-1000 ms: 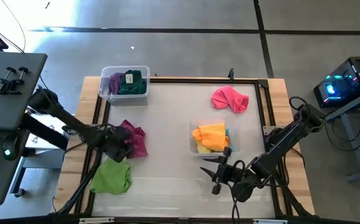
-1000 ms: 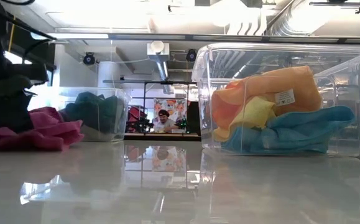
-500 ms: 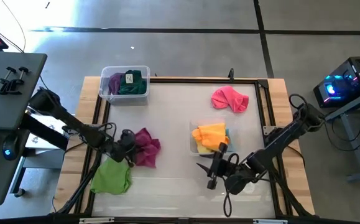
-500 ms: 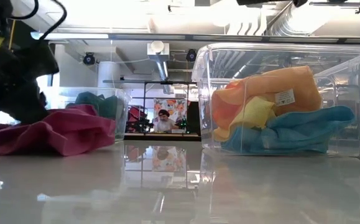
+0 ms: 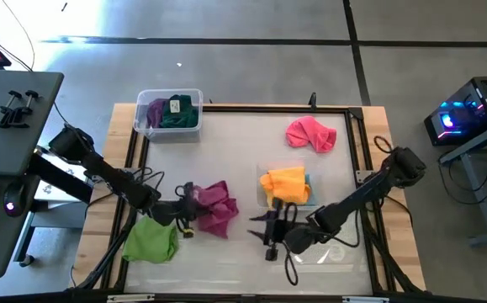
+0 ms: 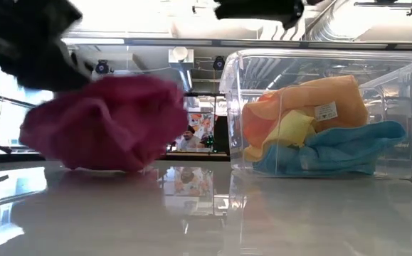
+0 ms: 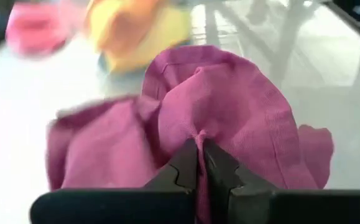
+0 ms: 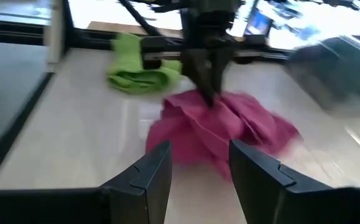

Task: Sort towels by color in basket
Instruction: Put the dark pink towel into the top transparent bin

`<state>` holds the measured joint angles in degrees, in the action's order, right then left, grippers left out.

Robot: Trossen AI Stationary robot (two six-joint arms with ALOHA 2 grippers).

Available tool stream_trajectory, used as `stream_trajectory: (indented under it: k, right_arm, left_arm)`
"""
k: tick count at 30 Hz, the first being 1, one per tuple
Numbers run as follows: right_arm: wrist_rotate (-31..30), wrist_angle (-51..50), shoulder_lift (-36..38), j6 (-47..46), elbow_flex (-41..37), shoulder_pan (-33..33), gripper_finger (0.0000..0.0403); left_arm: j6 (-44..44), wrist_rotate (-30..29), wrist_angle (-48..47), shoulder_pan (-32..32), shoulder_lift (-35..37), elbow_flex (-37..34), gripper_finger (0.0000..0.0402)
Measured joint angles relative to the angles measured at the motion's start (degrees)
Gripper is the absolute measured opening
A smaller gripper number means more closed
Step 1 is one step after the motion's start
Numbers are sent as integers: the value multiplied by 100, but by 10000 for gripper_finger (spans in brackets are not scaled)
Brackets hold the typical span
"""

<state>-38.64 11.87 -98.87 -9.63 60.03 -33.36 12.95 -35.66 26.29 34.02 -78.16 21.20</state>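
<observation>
Now left tool [image 7: 199,152] pinching magenta towel [image 7: 229,118].

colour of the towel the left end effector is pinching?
Magenta towel; clearest in the left wrist view.

Bright, even overhead light; high view sharp, shadows soft and short under the arms. Low view: ceiling lights blow out to white, tabletop [image 6: 206,213] glossy with mirror reflections, magenta towel [image 6: 109,121] smeared with motion blur, clear bin [image 6: 319,114] crisp. Left wrist view: background out of focus, the magenta towel's fold at the fingers fairly sharp. Right wrist view: soft all over, lime green towel [image 8: 143,70] blurred, glare on the table.
</observation>
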Motion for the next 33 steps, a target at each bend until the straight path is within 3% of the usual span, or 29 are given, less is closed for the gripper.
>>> stream_trajectory:
  k: [3, 7, 11, 18, 21, 33]
  right_arm:
    - [396, 398, -144, 366, 0, 38, 153]
    - [460, 583, -175, 516, 0, 37, 153]
    - [446, 625, -175, 560, 0, 37, 153]
    - [438, 601, -173, 516, 0, 34, 153]
    - [438, 550, -173, 512, 0, 34, 153]
    - [438, 468, -173, 431, 0, 39, 153]
  left_arm:
    - [-717, -104, -585, 201, -75, 644, 1]
    - [-1189, -1126, -1931, 490, -84, 1621, 1]
    - [-1258, -2309, -3768, 601, -7, 2773, 1]
    - [-1037, -3484, -6628, 207, 256, 4441, 1]
    - [-1445, -3764, -6979, -164, 494, 4815, 1]
    - [-3695, -4010, -6782, -1945, 1640, 5608, 1]
